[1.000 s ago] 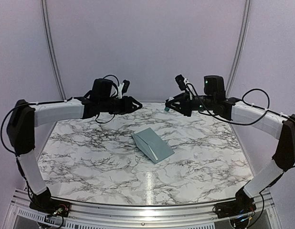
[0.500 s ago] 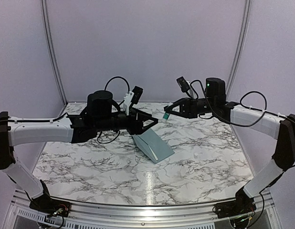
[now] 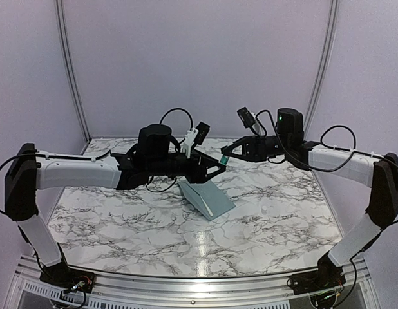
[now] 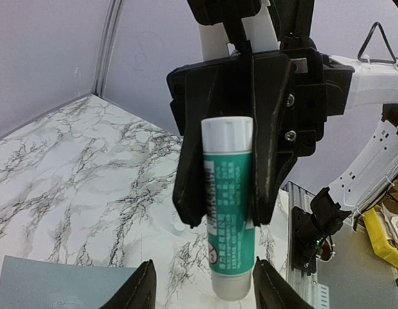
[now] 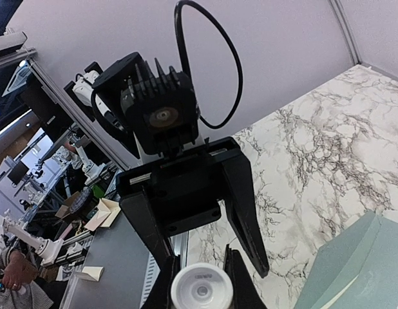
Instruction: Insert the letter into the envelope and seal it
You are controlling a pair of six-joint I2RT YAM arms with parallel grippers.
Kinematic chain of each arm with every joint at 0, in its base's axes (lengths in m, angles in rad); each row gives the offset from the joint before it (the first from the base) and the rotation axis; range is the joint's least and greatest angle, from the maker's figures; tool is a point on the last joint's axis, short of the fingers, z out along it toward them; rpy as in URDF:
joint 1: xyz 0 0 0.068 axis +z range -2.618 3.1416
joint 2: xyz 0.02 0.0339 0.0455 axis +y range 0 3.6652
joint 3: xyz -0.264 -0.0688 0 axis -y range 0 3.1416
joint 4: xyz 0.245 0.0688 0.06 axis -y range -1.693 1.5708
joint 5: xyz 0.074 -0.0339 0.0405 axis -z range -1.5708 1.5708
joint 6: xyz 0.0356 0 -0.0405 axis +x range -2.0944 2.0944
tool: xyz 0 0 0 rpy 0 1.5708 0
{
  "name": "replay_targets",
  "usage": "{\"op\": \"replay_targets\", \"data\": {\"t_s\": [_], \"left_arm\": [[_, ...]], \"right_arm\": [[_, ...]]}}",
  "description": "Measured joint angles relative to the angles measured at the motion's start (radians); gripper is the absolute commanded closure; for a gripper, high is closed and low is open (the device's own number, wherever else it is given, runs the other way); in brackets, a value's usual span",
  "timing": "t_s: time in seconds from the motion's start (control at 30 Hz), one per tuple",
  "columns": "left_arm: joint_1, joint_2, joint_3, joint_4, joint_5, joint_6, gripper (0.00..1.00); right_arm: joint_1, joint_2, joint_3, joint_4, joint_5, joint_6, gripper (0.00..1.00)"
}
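Observation:
The grey-blue envelope lies flat mid-table, a paler strip along its near edge; it also shows as the envelope and the envelope. The letter is not in view. My right gripper is raised above the far table, shut on a white-and-green tube. The tube points at my left gripper, whose fingers stand apart on either side of its white end without touching. From the right wrist, the tube's round end faces the camera.
A small white cap lies on the marble table right of the envelope, also seen as the cap. Both arms meet over the table's far middle. Curved rails and purple walls enclose the back.
My left arm has swung right and reached out until its fingers flank the tube, and its jaws have opened wider. The right gripper barely moved, still gripping the tube.

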Motion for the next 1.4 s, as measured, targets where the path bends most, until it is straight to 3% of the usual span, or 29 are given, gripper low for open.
{"op": "replay_targets", "data": {"t_s": [0.4, 0.47, 0.57, 0.7, 0.8, 1.0, 1.2, 1.4], "left_arm": [[0.002, 0.056, 0.063, 0.010, 0.078, -0.022, 0.84], [0.004, 0.059, 0.064, 0.010, 0.079, -0.029, 0.87], [0.005, 0.062, 0.064, 0.010, 0.080, -0.038, 0.89], [0.005, 0.064, 0.064, 0.010, 0.098, -0.055, 0.90], [0.013, 0.064, 0.056, 0.020, 0.113, -0.092, 0.92], [0.061, 0.062, -0.002, 0.010, 0.200, -0.224, 0.94], [0.099, 0.060, -0.012, -0.044, 0.296, -0.350, 0.93], [0.100, 0.061, -0.009, -0.096, 0.389, -0.458, 0.93]], "right_arm": [[0.000, 0.017, 0.000, -0.013, 0.015, -0.024, 0.90], [0.000, 0.017, -0.001, -0.020, 0.021, -0.033, 0.84], [0.000, 0.017, -0.001, -0.034, 0.027, -0.048, 0.64], [-0.007, 0.017, 0.026, -0.143, 0.051, -0.138, 0.50], [-0.034, 0.017, 0.126, -0.336, 0.086, -0.299, 0.48], [-0.070, 0.003, 0.436, -0.747, 0.346, -0.853, 0.53], [-0.008, -0.089, 0.395, -0.948, 0.678, -1.277, 0.55], [0.150, -0.100, 0.378, -1.009, 0.927, -1.492, 0.55]]}}
